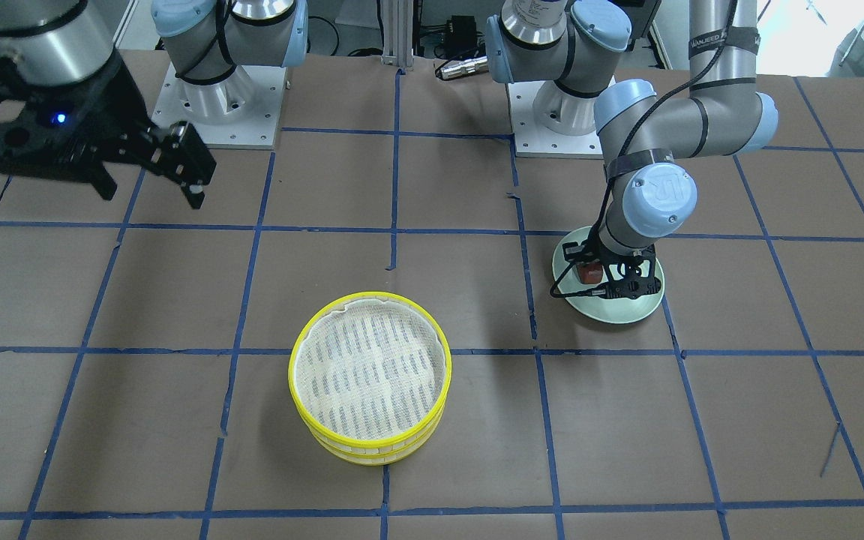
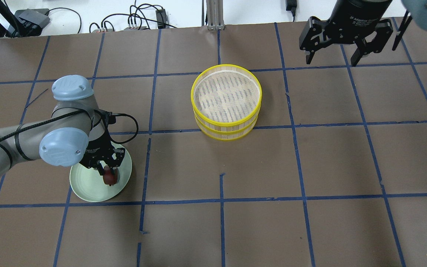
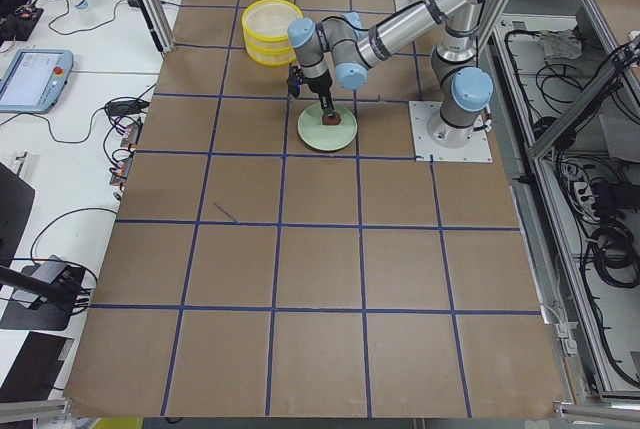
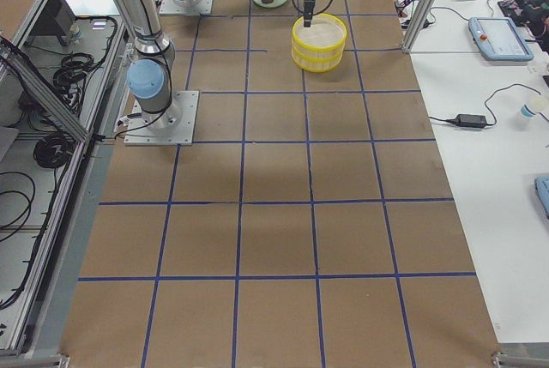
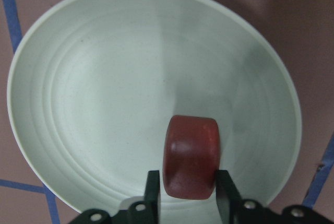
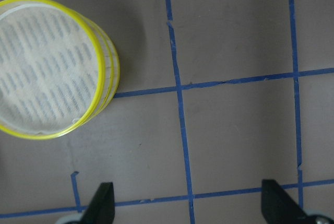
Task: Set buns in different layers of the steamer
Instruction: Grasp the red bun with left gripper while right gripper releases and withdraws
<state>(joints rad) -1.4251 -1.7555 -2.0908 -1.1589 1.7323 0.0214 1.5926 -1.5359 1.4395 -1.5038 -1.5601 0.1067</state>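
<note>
The dark reddish-brown bun (image 5: 191, 156) sits on the pale green plate (image 5: 104, 104). My left gripper (image 5: 188, 195) is down over it, with a finger at each side, still closing. The bun (image 2: 109, 180) and left gripper (image 2: 108, 173) also show in the overhead view. The two steamer layers (image 2: 226, 98) stand stacked mid-table, and the mesh floor of the top one is bare. The white bun is out of view. My right gripper (image 2: 330, 59) is open and empty, high above the table, far from the steamer (image 6: 52, 67).
The plate (image 1: 627, 311) lies on the brown table covering with its blue tape grid, near the left arm's base. Both arm bases (image 1: 222, 97) are at the robot's edge of the table. Cables lie beyond the far table edge.
</note>
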